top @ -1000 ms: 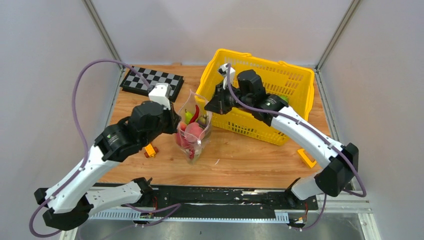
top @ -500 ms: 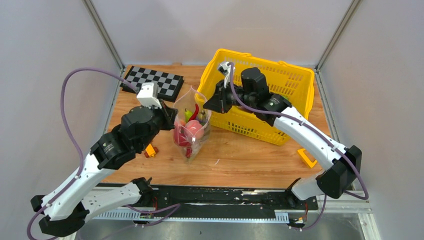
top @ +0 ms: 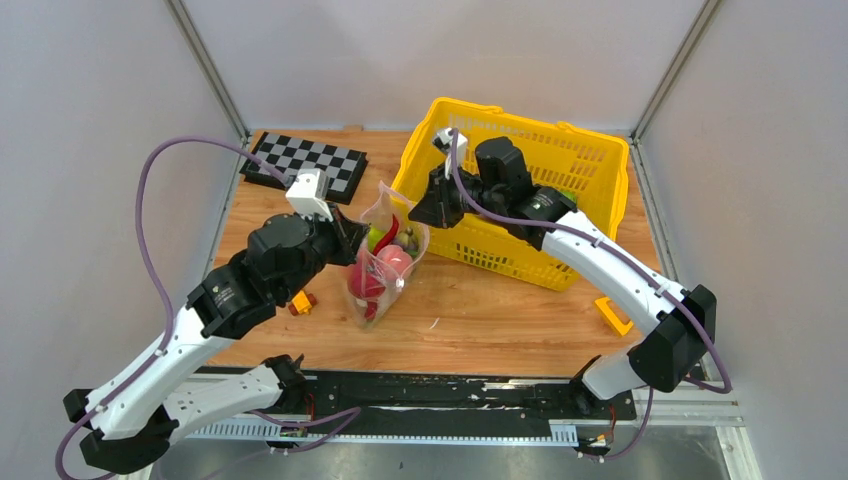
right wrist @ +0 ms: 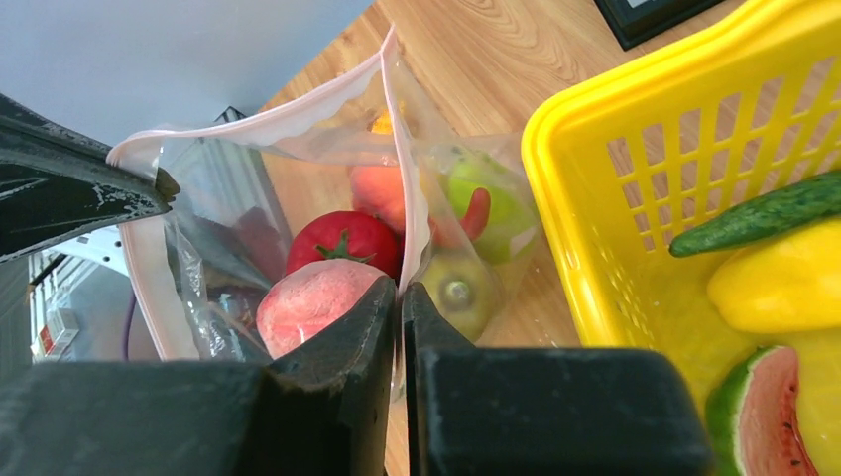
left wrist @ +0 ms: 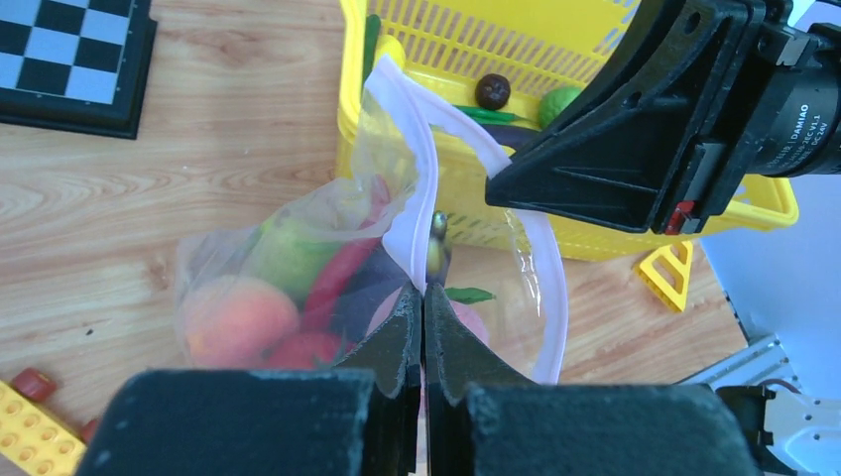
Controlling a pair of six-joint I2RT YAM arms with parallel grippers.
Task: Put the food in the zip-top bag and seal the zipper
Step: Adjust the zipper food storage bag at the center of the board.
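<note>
At the centre of the top view, the zip-top bag (top: 383,205) holding the food (top: 367,283) stands just left of the yellow basket (top: 590,215), with the left gripper (left wrist: 423,297) and right gripper (right wrist: 400,293) each clamped on its zipper (left wrist: 428,164) rim.

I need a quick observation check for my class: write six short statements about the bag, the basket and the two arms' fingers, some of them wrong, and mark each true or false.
1. The zip-top bag has its mouth open. True.
2. The bag is empty. False: food lies inside it.
3. The left fingers are shut on the bag's rim. True.
4. The yellow basket holds nothing. False: a cucumber and a yellow pepper lie in it.
5. The checkerboard lies right of the basket. False: in the top view it lies to the left of it.
6. The right fingers pinch the bag's rim. True.
</note>
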